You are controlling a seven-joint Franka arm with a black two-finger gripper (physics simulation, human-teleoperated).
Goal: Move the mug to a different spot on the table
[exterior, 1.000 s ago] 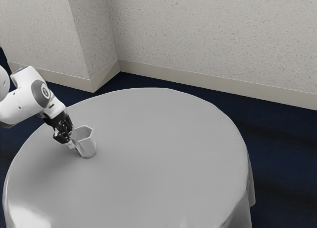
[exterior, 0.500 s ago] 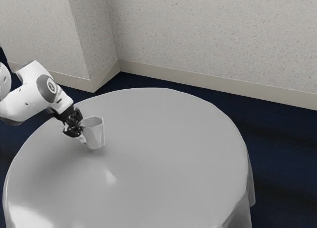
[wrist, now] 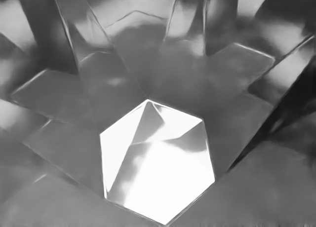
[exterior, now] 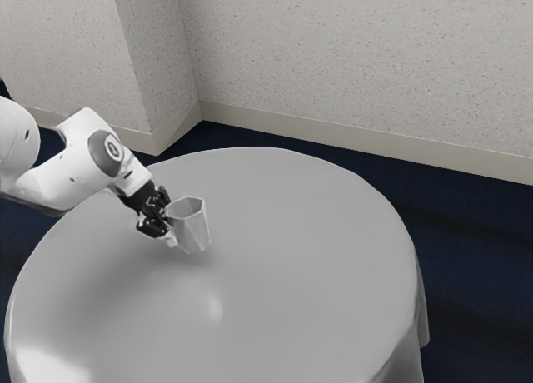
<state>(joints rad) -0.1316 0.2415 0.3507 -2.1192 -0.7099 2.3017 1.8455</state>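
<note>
The mug [exterior: 191, 225] hangs left of the table's [exterior: 333, 258] middle in the exterior view, a little toward the far side. A soft shadow lies right beneath its base. I can't tell whether the base skims the cloth or rides just clear of it.

It is pale, faceted and six-sided, so I judge it a stiff ceramic sort of thing: light enough for one hand, smooth and liable to slip, and likely to chip if dropped. The best hold looks to be where I have it, on the flank nearest the arm, at what I take for the handle.

My gripper [exterior: 160, 220] is clamped on that flank, black fingers pressing from two sides, with the arm coming in from the exterior view's left.

The mouth faces up and the long axis is near upright. The rim seems to lean slightly back toward the gripper, though I wouldn't swear to it. In the wrist view I look straight down the mouth of the mug [wrist: 158, 182] to its bright hexagonal floor, so its axis runs roughly along my hand's line of sight.
</note>
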